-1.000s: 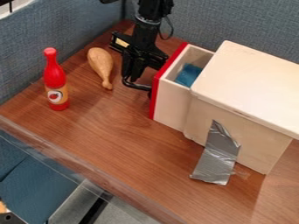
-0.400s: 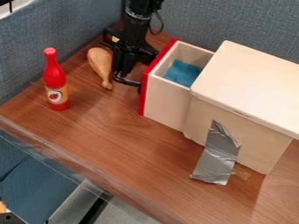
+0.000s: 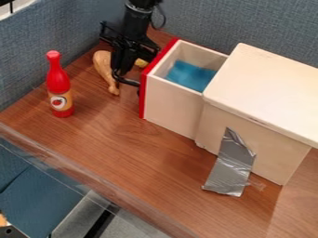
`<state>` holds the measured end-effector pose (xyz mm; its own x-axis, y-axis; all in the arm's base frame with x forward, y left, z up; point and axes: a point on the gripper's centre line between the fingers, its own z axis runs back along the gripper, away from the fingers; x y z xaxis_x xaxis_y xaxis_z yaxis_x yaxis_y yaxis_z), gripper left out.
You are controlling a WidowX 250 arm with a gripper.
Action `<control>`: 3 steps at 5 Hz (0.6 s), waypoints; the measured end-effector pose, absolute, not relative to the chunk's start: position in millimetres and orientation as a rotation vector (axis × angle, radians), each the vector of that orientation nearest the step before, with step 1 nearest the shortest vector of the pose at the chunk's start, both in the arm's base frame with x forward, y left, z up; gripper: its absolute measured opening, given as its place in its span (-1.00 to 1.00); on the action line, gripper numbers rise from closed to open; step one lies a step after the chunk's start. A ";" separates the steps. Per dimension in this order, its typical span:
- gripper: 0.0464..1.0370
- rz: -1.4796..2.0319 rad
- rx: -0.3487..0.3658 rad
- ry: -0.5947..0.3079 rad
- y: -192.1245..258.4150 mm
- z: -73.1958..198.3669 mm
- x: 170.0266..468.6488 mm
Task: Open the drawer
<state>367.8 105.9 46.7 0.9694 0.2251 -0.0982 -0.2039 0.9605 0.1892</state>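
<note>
The wooden drawer (image 3: 174, 104) with a red front stands well out of the left side of its pale wooden box (image 3: 267, 88). A blue cloth (image 3: 190, 75) lies inside it. A dark curved handle (image 3: 127, 81) sticks out from the red front toward the left. My gripper (image 3: 119, 73) hangs down at the handle, just left of the drawer front, with its tips by the handle's outer bar. How far its fingers stand apart is not clear from this angle.
A red bottle (image 3: 59, 86) stands at the left. A brown drumstick-shaped toy (image 3: 104, 69) lies right beside the gripper, partly behind it. Grey tape (image 3: 231, 167) runs from the box down to the table (image 3: 136, 158). Blue-grey partitions rise behind.
The gripper has moved left and slightly up in the view, and the drawer has slid out farther with it. More of the blue cloth shows. The box has stayed put.
</note>
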 end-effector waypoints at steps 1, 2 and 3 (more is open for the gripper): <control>-0.82 0.215 0.179 0.116 106.8 49.3 369.0; -0.82 0.219 0.180 0.113 108.3 50.8 370.2; -0.73 0.220 0.185 0.106 110.6 53.3 371.9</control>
<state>371.9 110.6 53.3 0.9703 0.2267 -0.0840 -0.2072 0.9589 0.1937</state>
